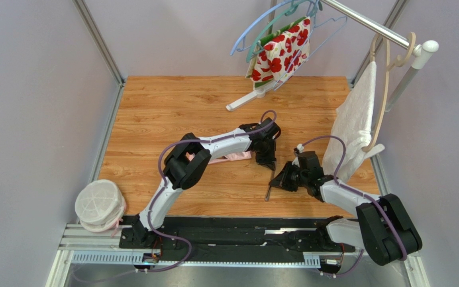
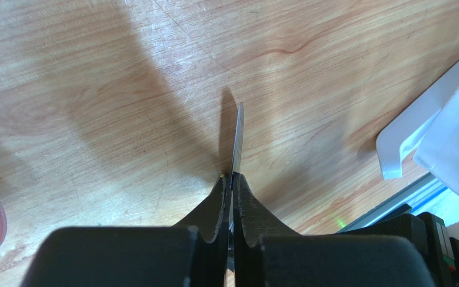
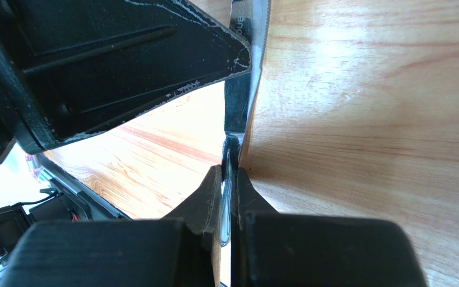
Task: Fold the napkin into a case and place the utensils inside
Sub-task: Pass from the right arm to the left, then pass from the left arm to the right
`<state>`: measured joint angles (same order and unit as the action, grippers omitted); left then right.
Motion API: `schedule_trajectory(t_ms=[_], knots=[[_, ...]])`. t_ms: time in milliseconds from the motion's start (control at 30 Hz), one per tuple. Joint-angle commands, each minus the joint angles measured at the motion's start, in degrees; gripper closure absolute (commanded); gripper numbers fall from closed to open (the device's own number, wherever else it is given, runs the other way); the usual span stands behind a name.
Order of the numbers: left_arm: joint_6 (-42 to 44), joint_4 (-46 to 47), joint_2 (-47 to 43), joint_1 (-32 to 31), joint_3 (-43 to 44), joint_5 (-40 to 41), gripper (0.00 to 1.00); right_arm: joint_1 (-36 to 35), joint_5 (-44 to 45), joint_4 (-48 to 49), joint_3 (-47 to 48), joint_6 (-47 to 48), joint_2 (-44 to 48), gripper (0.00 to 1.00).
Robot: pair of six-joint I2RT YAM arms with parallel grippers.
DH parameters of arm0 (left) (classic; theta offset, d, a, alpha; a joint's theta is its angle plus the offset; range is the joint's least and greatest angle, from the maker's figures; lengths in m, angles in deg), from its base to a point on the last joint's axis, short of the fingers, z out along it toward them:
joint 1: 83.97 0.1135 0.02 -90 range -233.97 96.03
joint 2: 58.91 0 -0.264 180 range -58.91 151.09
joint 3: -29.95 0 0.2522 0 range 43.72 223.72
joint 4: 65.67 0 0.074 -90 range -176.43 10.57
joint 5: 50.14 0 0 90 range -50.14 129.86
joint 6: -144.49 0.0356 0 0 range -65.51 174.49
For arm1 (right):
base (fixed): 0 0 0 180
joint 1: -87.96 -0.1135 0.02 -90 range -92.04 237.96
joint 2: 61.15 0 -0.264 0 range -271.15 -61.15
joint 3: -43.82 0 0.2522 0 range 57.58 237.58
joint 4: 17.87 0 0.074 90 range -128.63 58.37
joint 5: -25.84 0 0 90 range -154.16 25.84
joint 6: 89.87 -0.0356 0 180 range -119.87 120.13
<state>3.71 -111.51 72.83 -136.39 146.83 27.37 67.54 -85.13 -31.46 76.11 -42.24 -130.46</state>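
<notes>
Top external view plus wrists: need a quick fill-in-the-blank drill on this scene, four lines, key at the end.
1. The left gripper is ___ on a thin utensil.
2. The pink napkin lies partly under the ___ arm.
3. The red-and-white floral cloth hangs on a blue ___.
4. The white cloth hangs nearest the ___ arm.
Missing words: shut; left; hanger; right.

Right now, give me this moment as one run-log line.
left gripper: jaws shut on utensil | right gripper: jaws shut on utensil | napkin: on table
</notes>
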Motion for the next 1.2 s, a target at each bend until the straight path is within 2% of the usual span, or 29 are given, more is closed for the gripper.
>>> schedule_trajectory(t_ms=[0,33,67,100,167,200,300,633,1000,1133,1167], knots=[[1.65,-2.66,3.52,-1.10,0.35,4.23,1.00,0.04,2.16,-4.55,-0.86,2.81,0.50,1.00],[2.44,-1.25,2.56,-1.10,-0.62,4.06,1.00,0.03,2.42,-5.43,-0.51,2.99,1.11,0.99],[2.79,0.24,1.68,-1.10,-1.76,4.14,1.00,0.03,3.30,-8.57,0.02,3.34,1.46,0.94],[3.14,4.00,0.54,-1.10,-4.82,4.32,1.00,-0.05,3.91,-10.52,1.50,4.56,2.08,0.74],[4.46,8.94,-2.71,-0.93,-8.00,3.09,1.00,0.21,5.58,-14.81,2.48,5.80,4.96,0.60],[4.99,10.26,-3.59,-0.93,-9.40,2.91,1.00,0.30,6.29,-15.89,2.74,6.16,6.11,0.47],[6.14,12.83,-6.58,-0.84,-11.44,1.68,1.00,0.83,6.47,-16.16,3.01,6.68,8.41,0.40],[2.36,16.78,-12.38,0.04,-17.41,-2.71,1.00,-0.23,4.80,-3.77,-0.24,5.11,5.34,0.41],[-0.28,17.57,-16.51,0.22,-17.24,-3.68,1.00,-7.17,7.52,3.35,-1.65,0.19,2.53,0.49],[-0.72,17.66,-18.18,0.48,-17.50,-3.86,1.00,-7.44,8.32,4.84,-1.30,0.62,1.91,0.61],[-0.89,17.92,-18.45,0.65,-17.85,-3.77,1.00,-7.44,8.14,5.02,-1.04,0.62,1.82,0.75]])
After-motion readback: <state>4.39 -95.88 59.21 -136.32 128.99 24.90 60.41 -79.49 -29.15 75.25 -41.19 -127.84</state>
